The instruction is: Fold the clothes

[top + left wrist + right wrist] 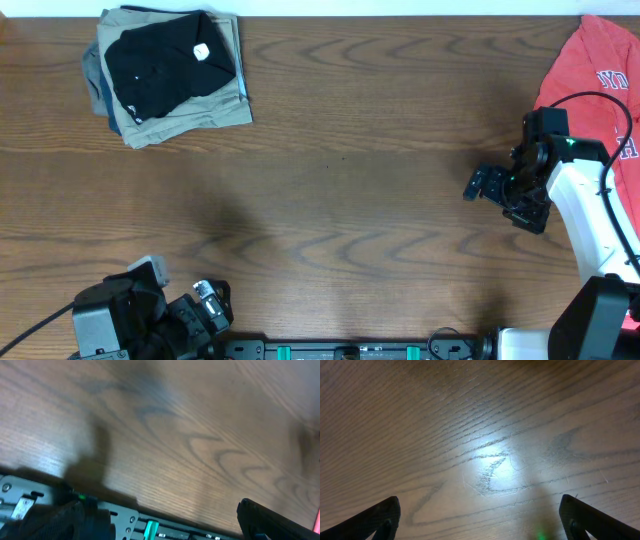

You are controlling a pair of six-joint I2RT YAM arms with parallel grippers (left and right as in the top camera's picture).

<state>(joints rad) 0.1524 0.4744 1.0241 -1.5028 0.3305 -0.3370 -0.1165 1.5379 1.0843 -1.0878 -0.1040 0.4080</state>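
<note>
A folded black garment [160, 60] with a small white logo lies on top of a stack of folded clothes [225, 105] at the back left of the table. A red tee with white lettering [590, 70] lies crumpled at the back right edge. My right gripper [490, 190] is open and empty over bare wood, left of the red tee; its two fingers show wide apart in the right wrist view [480, 520]. My left gripper [210, 310] is open and empty at the front left edge, its fingers spread in the left wrist view [160, 520].
The wooden table [340, 200] stretches between the stack and the red tee. The arm bases and a black rail with green parts [350, 350] sit along the front edge.
</note>
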